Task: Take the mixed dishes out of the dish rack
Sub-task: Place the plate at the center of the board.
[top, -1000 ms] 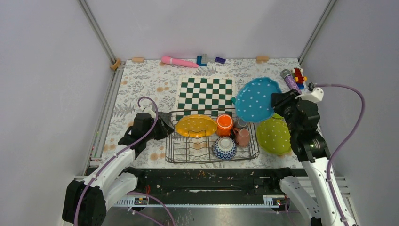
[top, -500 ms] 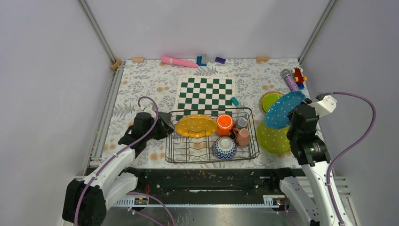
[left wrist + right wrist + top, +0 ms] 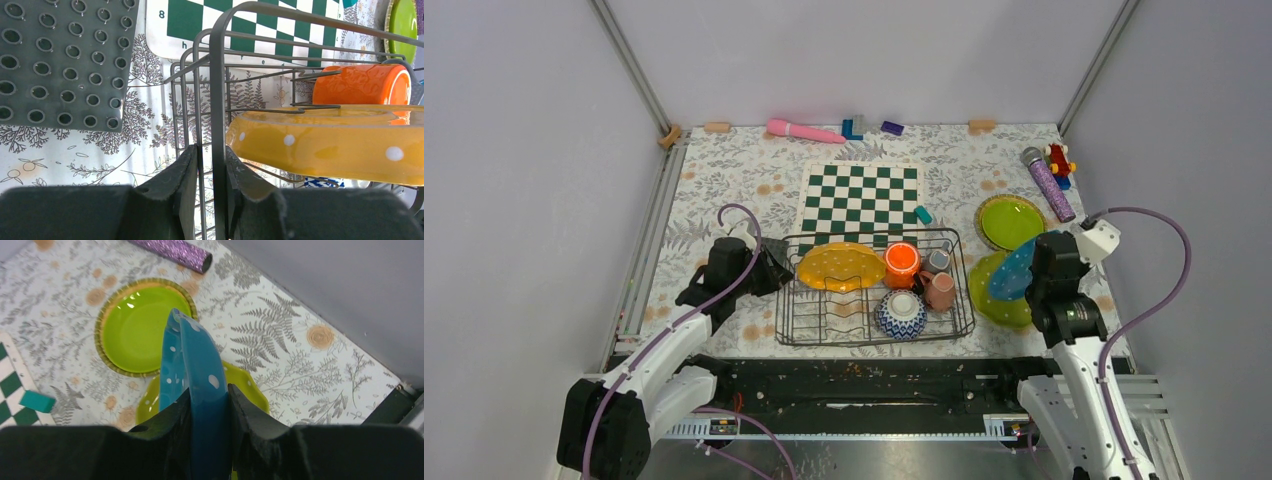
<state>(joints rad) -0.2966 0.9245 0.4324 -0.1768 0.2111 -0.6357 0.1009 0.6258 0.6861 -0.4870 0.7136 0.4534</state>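
The dish rack (image 3: 786, 300) holds a yellow-orange plate (image 3: 841, 267), an orange cup (image 3: 901, 262), a small grey cup (image 3: 937, 261), a pink mug (image 3: 941, 291) and a blue-and-white bowl (image 3: 901, 314). My left gripper (image 3: 771, 272) is at the rack's left end, shut on an upright wire of the rack (image 3: 218, 75); the left wrist view shows that gripper (image 3: 210, 154) beside the yellow plate (image 3: 325, 142). My right gripper (image 3: 209, 396) is shut on a teal dotted plate (image 3: 196, 357), held on edge just above a lime dotted plate (image 3: 246, 385) right of the rack. In the top view the teal plate (image 3: 1012, 272) is partly hidden by the arm.
A second lime plate (image 3: 1010, 221) with a brown rim lies behind the dotted one. A green-and-white chessboard (image 3: 860, 197) lies behind the rack, with a small teal block (image 3: 923, 214) beside it. A purple glitter tube (image 3: 1048, 183) and toys lie at the back right. A grey studded mat (image 3: 60, 60) is left of the rack.
My right arm has carried the teal plate from behind the rack toward the near right, turning it on edge and lowering it over the lime dotted plate. The left arm has stayed still.
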